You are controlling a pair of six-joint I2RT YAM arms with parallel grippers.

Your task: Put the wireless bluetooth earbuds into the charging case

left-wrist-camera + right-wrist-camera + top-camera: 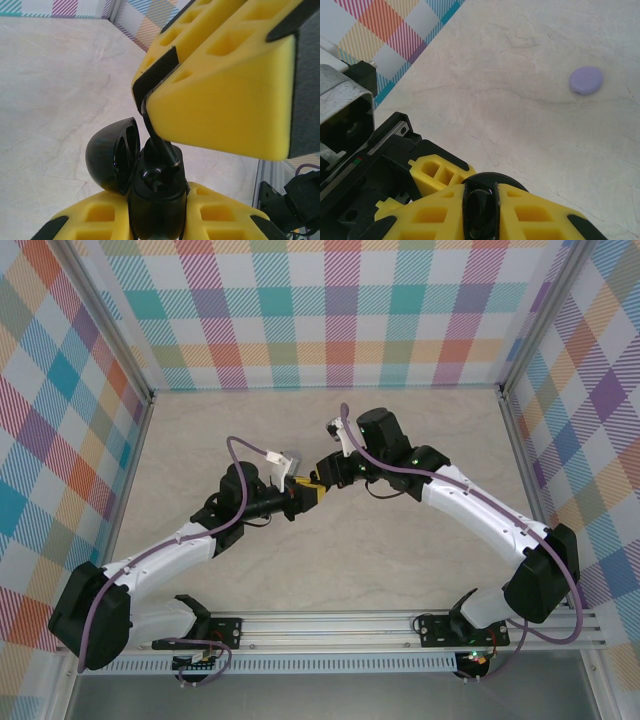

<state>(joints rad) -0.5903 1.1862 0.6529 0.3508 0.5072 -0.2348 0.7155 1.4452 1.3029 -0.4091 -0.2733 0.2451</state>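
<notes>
Black earbud [161, 142]: tiny, glossy, slim curved stem; being pinched by right gripper [482, 202], yellow fingers [532, 212] closed narrow on it. Lower end being held at mouth of black case [155, 205], lid [110, 155] open, being clamped by left gripper [155, 222] above table [400, 560] centre.

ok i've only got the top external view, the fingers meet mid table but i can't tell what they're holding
observer: The left fingers are shut on a black charging case, its lid swung open.
operator: and the right ones
observer: The right fingers pinch a black earbud, its lower end at the case's opening.
operator: any other case about
observer: A closed lavender case lies on the table, away from the fingers.
</notes>
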